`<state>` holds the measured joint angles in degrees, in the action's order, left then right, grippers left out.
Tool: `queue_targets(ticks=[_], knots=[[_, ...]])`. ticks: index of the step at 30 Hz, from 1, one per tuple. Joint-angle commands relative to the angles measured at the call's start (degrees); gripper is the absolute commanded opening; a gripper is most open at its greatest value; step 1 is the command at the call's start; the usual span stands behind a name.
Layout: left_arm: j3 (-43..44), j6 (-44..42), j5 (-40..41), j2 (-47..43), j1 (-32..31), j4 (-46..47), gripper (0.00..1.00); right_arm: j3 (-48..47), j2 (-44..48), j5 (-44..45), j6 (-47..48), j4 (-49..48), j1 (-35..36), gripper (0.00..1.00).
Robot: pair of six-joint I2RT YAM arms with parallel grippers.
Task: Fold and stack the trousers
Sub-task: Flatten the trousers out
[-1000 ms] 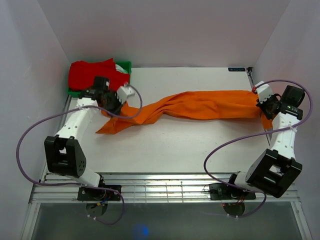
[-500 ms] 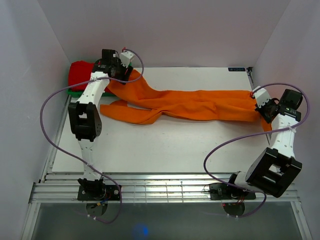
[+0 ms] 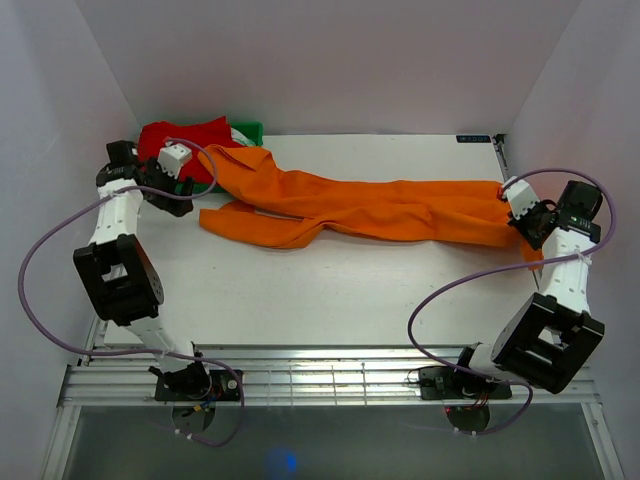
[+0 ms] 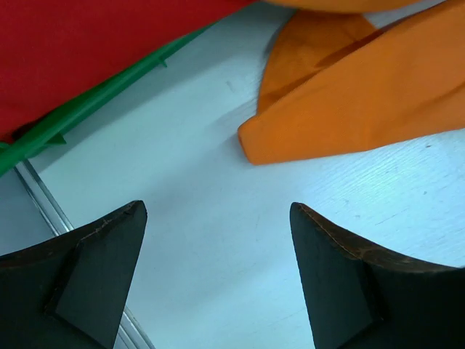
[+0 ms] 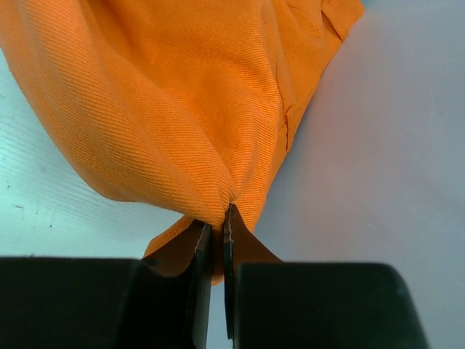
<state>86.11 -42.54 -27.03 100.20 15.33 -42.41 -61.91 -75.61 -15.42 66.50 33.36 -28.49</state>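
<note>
Orange trousers point(image 3: 400, 215) lie stretched lengthwise across the white table, both leg ends at the left near a green tray. My left gripper point(image 3: 185, 190) hovers just left of those leg ends, open and holding nothing. In the left wrist view its gripper point(image 4: 216, 211) has bare table between wide dark fingers point(image 4: 102, 262), and an orange hem point(image 4: 363, 94) lies ahead to the right. At the far right my right gripper point(image 3: 522, 222) is shut on the trousers' other end. In the right wrist view the right gripper point(image 5: 216, 222) pinches a bunched fold of orange cloth point(image 5: 160, 94).
A green tray point(image 3: 250, 130) at the back left holds a red garment point(image 3: 185, 145); its rim point(image 4: 94, 98) and the red garment point(image 4: 87, 43) fill the left wrist view's upper left. Walls close in on three sides. The table's left edge rail point(image 4: 43, 200) runs beside the left gripper.
My left gripper carried the leg end toward the back left, let it go, opened wide and drew back left. The trousers now lie straighter. The right arm has hardly moved.
</note>
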Motion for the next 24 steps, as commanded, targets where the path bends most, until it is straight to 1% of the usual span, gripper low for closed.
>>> queue_targets(ticks=[1,4,8,16,18,20,21,22,24], knots=[[-1.38,-5.53,-8.64,3.41,2.94,-0.84,0.90,-1.37,-0.32,-1.89,1.00,1.44,-0.25,0.08],[-2.25,-8.60,-10.15,5.70,3.48,1.09,0.88,-1.46,-0.50,-1.98,1.44,2.41,-0.25,0.08],[-3.40,-11.94,-16.46,7.72,3.39,4.09,0.87,-1.90,-0.94,-1.81,2.05,3.37,-0.25,0.08],[-4.89,-10.54,-21.57,11.50,3.21,14.45,0.87,-3.21,-1.55,-1.10,2.14,4.25,-0.25,0.08],[-5.16,-11.15,-21.84,12.47,2.69,14.64,0.85,-3.65,-1.82,-1.10,1.97,4.69,-0.25,0.08],[-5.68,-11.68,-22.54,12.82,2.42,14.55,0.80,-4.27,-1.82,-1.71,1.79,5.04,-0.16,0.08],[-5.95,-11.68,-22.98,12.65,2.33,14.64,0.75,-4.45,-1.73,-1.89,1.79,5.04,-0.16,0.08],[-6.21,-11.51,-24.03,12.47,2.33,13.94,0.57,-4.71,-1.73,-2.24,1.53,5.04,-0.16,0.08],[-6.21,-11.51,-24.74,11.77,2.33,11.15,0.43,-5.06,-1.47,-2.68,1.35,5.04,-0.16,0.08]])
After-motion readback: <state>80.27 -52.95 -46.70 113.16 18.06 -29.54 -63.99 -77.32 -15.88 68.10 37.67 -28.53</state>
